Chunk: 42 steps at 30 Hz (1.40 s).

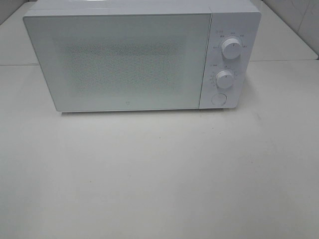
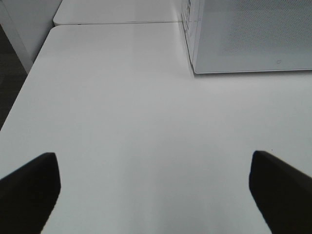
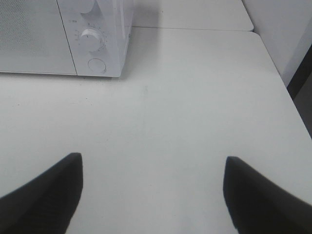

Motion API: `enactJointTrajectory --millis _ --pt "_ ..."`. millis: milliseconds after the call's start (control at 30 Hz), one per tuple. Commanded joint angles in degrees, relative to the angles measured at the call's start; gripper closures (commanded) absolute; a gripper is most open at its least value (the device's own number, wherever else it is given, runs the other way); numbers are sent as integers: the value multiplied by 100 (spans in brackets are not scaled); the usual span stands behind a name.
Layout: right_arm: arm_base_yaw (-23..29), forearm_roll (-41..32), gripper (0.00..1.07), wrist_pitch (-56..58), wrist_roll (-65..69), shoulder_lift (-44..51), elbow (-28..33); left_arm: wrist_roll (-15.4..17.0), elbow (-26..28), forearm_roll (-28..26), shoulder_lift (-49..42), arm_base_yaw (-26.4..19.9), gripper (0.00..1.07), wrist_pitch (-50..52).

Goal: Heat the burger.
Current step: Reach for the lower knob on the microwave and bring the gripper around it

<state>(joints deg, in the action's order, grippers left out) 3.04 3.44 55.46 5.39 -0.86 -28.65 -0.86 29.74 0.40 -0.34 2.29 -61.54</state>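
The burger is out of view in every frame. A white microwave (image 1: 129, 57) stands at the back of the white table with its door shut; its two knobs (image 1: 232, 48) and a round button sit on the right panel. Neither arm shows in the exterior high view. In the left wrist view my left gripper (image 2: 155, 187) is open over bare tabletop, with the microwave's door corner (image 2: 253, 39) ahead of it. My right gripper (image 3: 153, 187) is open too, nothing between its dark fingers (image 3: 46, 195), and the microwave's control panel (image 3: 95, 41) lies ahead.
The white table (image 1: 159, 174) stretches in front of the microwave. Its left edge (image 2: 19, 97) and right edge (image 3: 287, 87) show in the wrist views, with dark floor beyond. A second white tabletop (image 3: 195, 14) adjoins at the back.
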Motion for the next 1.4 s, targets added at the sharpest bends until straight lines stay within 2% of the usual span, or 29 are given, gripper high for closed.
enactJointTrajectory --millis 33,467,533,633,700,1000,1400 --pt "-46 -11 29 -401 -29 -361 -120 6 0 -40 -80 -23 9 17" --pt "-46 -6 31 -1931 -63 -1759 57 6 0 -40 -80 -23 9 17" --pt "-46 -6 31 -2521 -63 -2091 166 6 0 -40 -80 -23 9 17" --pt "-46 -6 31 -2699 -63 -2172 195 6 0 -40 -80 -23 9 17" --pt "-46 -6 31 -3369 -63 -2481 315 6 0 -40 -80 -23 9 17" --pt "-46 -23 31 -4893 -63 -3369 613 6 0 -40 -80 -23 9 17" --pt "-46 -23 31 -6400 -46 -4452 613 6 0 -40 -80 -23 9 17"
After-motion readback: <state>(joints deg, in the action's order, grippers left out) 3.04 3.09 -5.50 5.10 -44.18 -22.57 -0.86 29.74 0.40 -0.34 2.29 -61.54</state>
